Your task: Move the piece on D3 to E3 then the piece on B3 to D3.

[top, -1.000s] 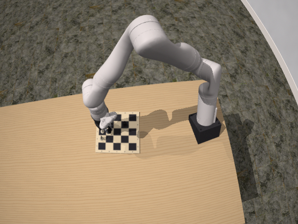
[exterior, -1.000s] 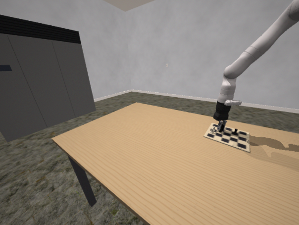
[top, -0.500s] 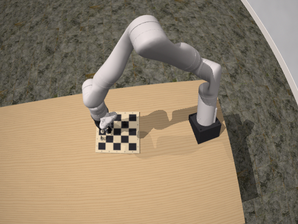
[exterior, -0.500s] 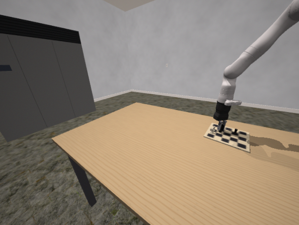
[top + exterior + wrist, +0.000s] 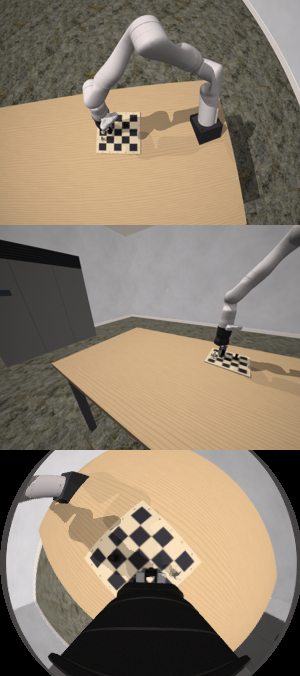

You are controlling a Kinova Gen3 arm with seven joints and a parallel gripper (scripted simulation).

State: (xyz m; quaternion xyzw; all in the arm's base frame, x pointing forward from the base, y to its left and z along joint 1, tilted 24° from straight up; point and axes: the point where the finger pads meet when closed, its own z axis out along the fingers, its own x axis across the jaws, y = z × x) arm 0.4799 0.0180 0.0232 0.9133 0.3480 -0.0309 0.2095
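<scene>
Evidently, the gripper [image 5: 109, 131] [image 5: 222, 353] [image 5: 150, 573] has its jaws partway shut, gripping a black chess piece. They're over the chessboard [image 5: 124, 152] [image 5: 250, 371] [image 5: 142, 504].

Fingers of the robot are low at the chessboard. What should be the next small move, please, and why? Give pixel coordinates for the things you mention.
I would probably open the fingers [image 5: 108, 130] [image 5: 221, 352] slightly, without sideways motion. They appear closed on a black piece, with tips close to the chessboard [image 5: 118, 152] [image 5: 228, 369] [image 5: 142, 504]. Another piece [image 5: 103, 132] stands just beside. Base contact is hidden.
</scene>
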